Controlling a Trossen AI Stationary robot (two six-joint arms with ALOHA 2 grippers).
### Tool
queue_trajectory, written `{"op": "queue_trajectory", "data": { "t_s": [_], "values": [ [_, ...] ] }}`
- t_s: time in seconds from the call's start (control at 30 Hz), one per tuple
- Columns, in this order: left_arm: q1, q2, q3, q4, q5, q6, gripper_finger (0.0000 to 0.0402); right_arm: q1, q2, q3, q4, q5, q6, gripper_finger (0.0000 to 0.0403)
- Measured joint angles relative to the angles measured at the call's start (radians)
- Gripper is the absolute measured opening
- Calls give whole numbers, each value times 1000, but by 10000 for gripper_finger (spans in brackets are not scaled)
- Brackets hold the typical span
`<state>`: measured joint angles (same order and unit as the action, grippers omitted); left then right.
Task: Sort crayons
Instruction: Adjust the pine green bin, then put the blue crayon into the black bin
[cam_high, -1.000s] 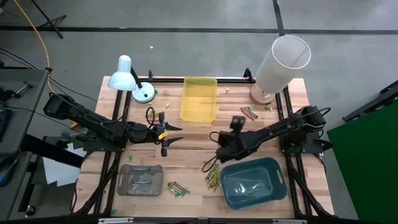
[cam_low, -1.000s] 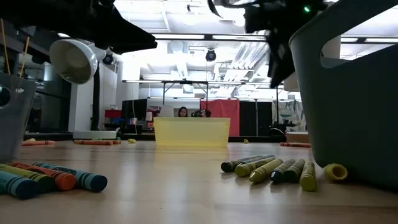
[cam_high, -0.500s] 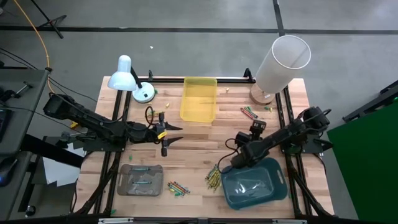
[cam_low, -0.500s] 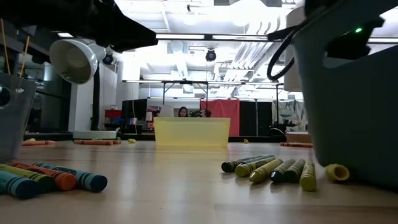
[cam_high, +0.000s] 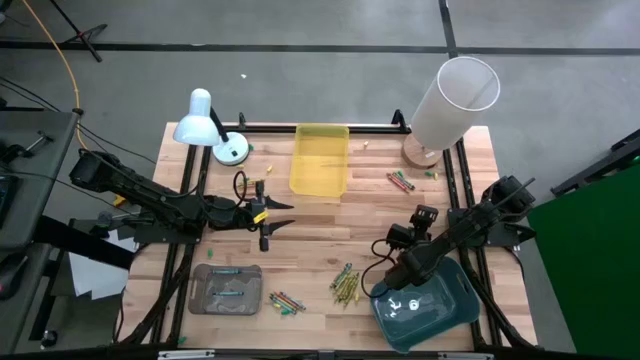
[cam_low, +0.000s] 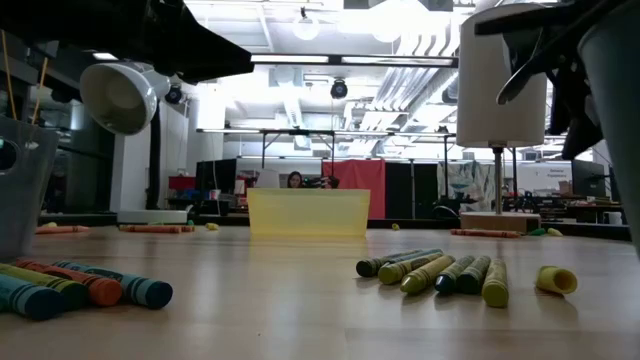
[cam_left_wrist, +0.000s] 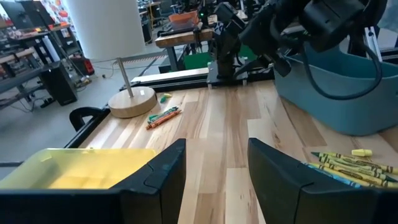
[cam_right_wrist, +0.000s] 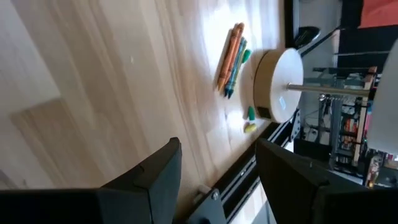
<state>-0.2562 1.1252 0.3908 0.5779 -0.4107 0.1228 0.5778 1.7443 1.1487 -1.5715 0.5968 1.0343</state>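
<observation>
Crayons lie near the worktop's front edge beside my right gripper, fingers spread, empty, touching the teal tray. Left gripper part open, mid-worktop.

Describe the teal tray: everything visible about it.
The teal tray is a deep, rounded-corner bin that looks like plastic, with a rolled rim. It sits skewed at the table's front right corner, just right of a pile of yellow-olive crayons. The right gripper is at its rim; whether they touch cannot be told. Its contents cannot be made out.
</observation>
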Motion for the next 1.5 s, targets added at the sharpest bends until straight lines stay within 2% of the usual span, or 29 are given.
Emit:
{"op": "queue_trajectory", "data": {
  "t_s": [0.17,0.23,0.3,0.37,0.47,0.53,0.63,0.8,0.93,1.07,1.3,1.5],
  "values": [
    [0,0,0,34,-1,45,158,-18,0,71,24,151,-29,199],
    [0,0,0,48,-2,56,158,-36,0,106,84,191,-114,199],
    [0,0,0,56,-3,67,158,-62,0,132,207,176,-266,199],
    [0,0,0,55,-4,71,158,-98,0,141,377,78,-478,199],
    [0,0,0,55,-5,72,158,-166,0,140,656,-185,-756,199],
    [0,0,0,55,-5,74,158,-214,0,140,771,-345,-866,199],
    [0,0,0,55,-5,96,158,-282,0,140,844,-488,-968,199],
    [0,0,0,49,-5,98,158,-354,15,139,825,-661,-1094,199],
    [0,0,0,48,-4,99,158,-357,42,139,839,-728,-1286,199],
    [0,0,0,48,-5,99,158,-338,80,139,838,-722,-1436,199],
    [0,0,0,48,-5,88,158,-324,174,139,880,-709,-1488,192],
    [0,0,0,48,-4,88,158,-322,215,139,887,-704,-1489,144]
  ]
}}
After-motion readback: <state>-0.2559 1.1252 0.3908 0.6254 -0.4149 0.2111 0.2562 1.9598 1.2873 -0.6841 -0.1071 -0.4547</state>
